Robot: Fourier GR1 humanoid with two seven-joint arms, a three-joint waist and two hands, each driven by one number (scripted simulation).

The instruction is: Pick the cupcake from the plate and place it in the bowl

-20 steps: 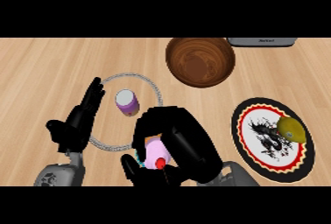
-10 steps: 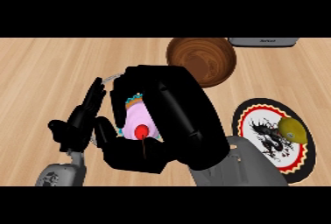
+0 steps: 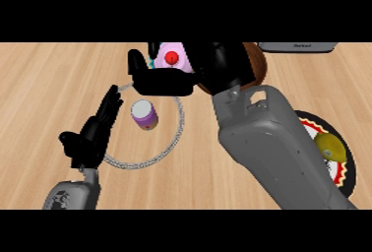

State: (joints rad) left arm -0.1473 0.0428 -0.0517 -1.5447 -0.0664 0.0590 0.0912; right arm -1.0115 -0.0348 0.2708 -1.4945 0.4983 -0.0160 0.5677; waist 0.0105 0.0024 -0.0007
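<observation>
The counter (image 3: 44, 78) is a light wood-grain surface with boards running front to back. A clear plate with a beaded rim (image 3: 169, 145) lies left of centre. A brown wooden bowl (image 3: 256, 64) stands near the far edge. A dark plate with a red-and-white patterned border (image 3: 347, 153) lies at the right. A grey object (image 3: 298, 47) sits at the far edge.

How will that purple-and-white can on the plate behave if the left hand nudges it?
The can looks like a small rigid cylinder standing upright on the clear plate, so it would probably tip and then roll. The plate's surface looks smooth, so it may slide first. The left hand rests open beside it.
</observation>
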